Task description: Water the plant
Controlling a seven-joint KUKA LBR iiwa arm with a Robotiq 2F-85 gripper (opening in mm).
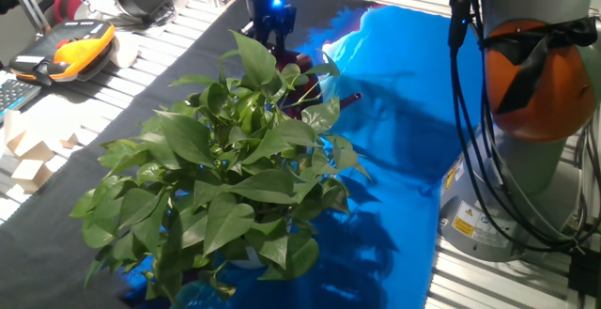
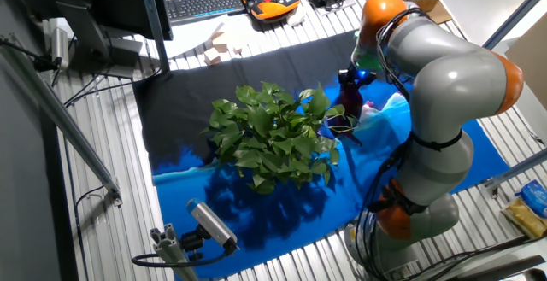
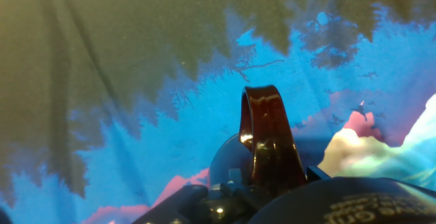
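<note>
The plant (image 1: 225, 173), bushy with glossy green heart-shaped leaves, stands on the black and blue cloth; it also shows in the other fixed view (image 2: 273, 136). The dark maroon watering can (image 1: 285, 63) sits just behind it, partly hidden by leaves, and shows in the other fixed view (image 2: 349, 103). My gripper (image 1: 272, 35) comes down onto the can from above (image 2: 354, 81). In the hand view the can's glossy maroon handle (image 3: 267, 142) fills the centre, held between the jaws. I cannot tell whether the can rests on the cloth or hangs just above it.
The arm's grey and orange base (image 1: 531, 93) stands at the right. An orange teach pendant (image 1: 80, 41) and wooden blocks (image 1: 28, 154) lie at the left edge. A keyboard (image 2: 205, 3) and a camera on a stand (image 2: 209, 223) flank the cloth (image 1: 394, 159).
</note>
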